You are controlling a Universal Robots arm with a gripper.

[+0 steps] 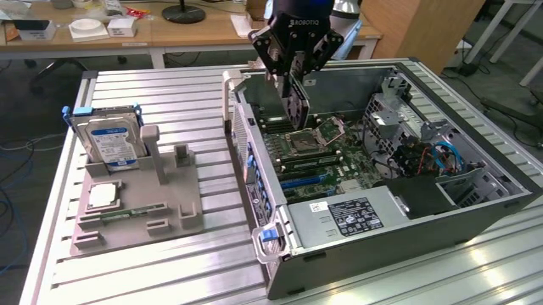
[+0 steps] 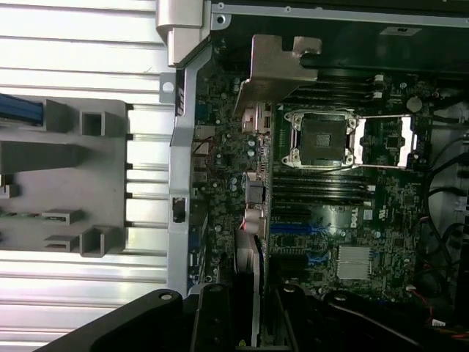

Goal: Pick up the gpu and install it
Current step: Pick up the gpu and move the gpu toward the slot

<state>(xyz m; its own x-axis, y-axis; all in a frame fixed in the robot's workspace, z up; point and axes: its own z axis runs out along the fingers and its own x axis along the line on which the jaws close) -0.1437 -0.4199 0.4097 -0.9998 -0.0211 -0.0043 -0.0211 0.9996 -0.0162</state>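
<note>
My gripper (image 1: 291, 76) hangs over the open computer case (image 1: 492, 190), shut on the gpu (image 1: 296, 105). The gpu is a dark card held on edge, pointing down toward the motherboard (image 1: 339, 159) near the CPU socket (image 1: 303, 138). In the wrist view, the gripper (image 2: 249, 312) clamps the gpu (image 2: 272, 73), which shows edge-on with its silver bracket at the far end, running over the board beside the memory slots. The card's lower edge is well above the board, not touching it. Blue expansion slots (image 2: 297, 229) lie beside the card's edge.
A grey fixture (image 1: 161, 190) on the ribbed metal table holds an upright hard drive (image 1: 110, 136) and a green memory stick (image 1: 131, 214). Inside the case are a power supply (image 1: 352, 216), cables and a drive cage (image 1: 407, 127). Desks stand behind.
</note>
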